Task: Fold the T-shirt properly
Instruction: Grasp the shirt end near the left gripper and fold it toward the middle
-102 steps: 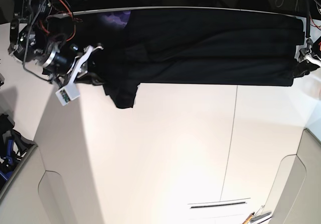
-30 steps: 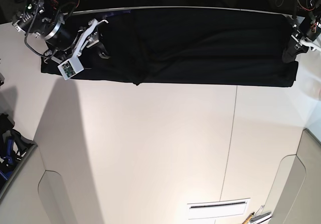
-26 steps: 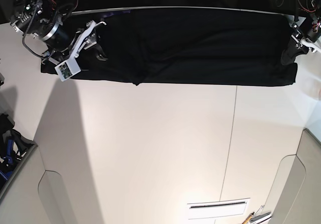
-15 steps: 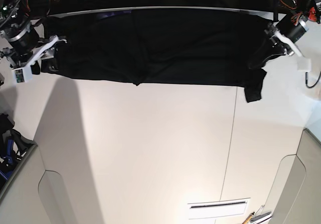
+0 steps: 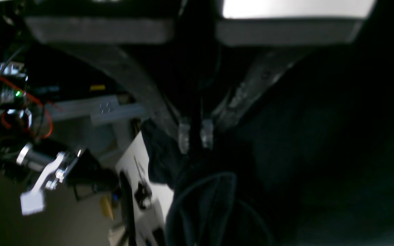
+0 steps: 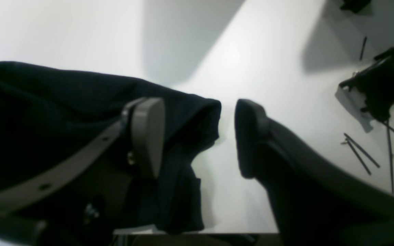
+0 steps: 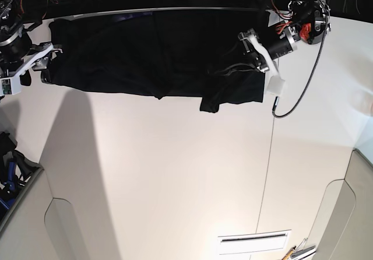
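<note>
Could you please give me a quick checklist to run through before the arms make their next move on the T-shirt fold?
1. Left gripper shut on the T-shirt: ok, the left wrist view shows its tips pinched on black cloth.
2. Right gripper free of the cloth: ok, open, with the shirt's end lying beside one finger.
3. Carried end laid flat: not ok, it hangs bunched in the base view.
4. Rest of the shirt on the table: ok, stretched along the far edge.
5. Fold edges lined up: cannot tell, the cloth is too dark.
</note>
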